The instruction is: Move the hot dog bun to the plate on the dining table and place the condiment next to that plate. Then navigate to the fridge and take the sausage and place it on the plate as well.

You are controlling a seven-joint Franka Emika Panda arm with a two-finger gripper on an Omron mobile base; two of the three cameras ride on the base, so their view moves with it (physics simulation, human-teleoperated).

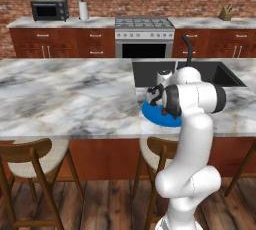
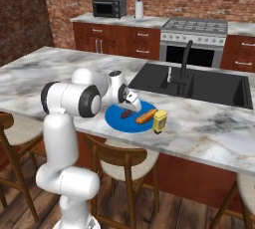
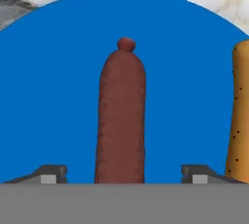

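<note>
Gripper low over the blue plate, pointing down at it. Hand view: both fingertips stand wide apart, one on each side of the sausage, with clear blue showing between each tip and the meat. Jaws spread open, nothing gripped.

Sausage lies flat on the plate, dark red-brown, its knotted end pointing away from the hand. In the right base view the sausage is a small dark shape just under the gripper, toward the plate's left half.

Hot dog bun also on the plate, tan-orange, just beside the sausage and roughly parallel to it, not touching. In the hand view the bun shows as a speckled orange strip at the right edge.

Yellow condiment bottle stands upright on the marble, just off the plate's right rim, near the bun's end.

Plate sits on the dining table near the front edge, in front of the black sink and its faucet. Left base view: the arm's forearm covers most of the plate; a blue crescent shows below the gripper.

Wooden stools tucked under the table's near side.
</note>
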